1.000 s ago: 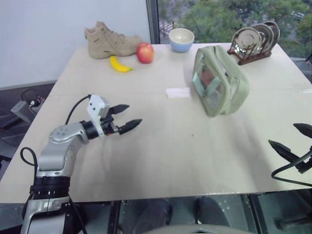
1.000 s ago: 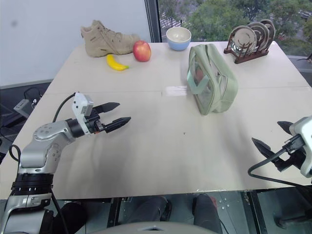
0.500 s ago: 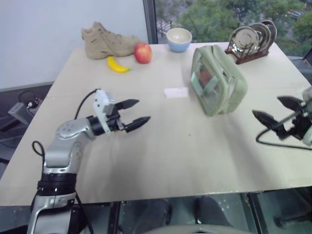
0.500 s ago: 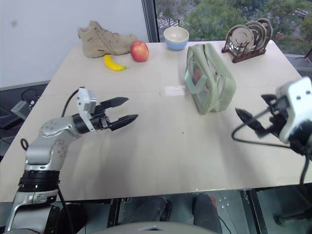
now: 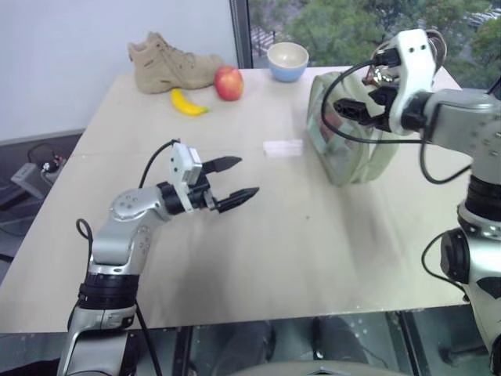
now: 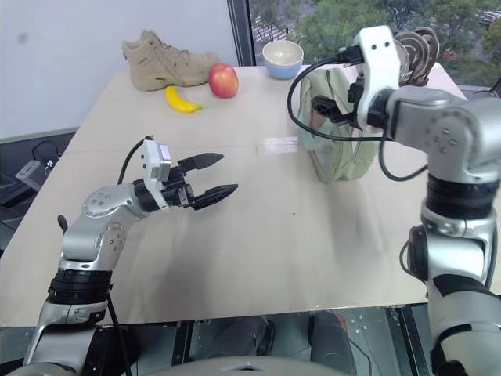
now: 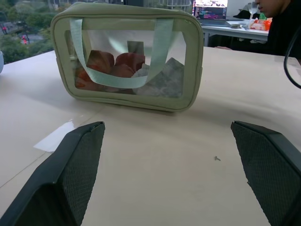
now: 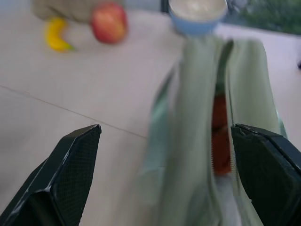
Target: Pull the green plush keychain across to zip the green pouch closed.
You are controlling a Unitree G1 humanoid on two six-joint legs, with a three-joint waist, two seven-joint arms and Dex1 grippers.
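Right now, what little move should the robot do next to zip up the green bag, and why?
Probably ease the right end effector down toward the zipper gap on top of the green pouch. It is open, hangs over the pouch and holds nothing, and the right wrist view shows the top open with red items inside. The keychain pull isn't clearly visible yet, so it should find it first.

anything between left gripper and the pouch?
Mostly bare table. The left gripper is open, facing the green pouch; a pale flat patch lies just off that line, as both head views show.
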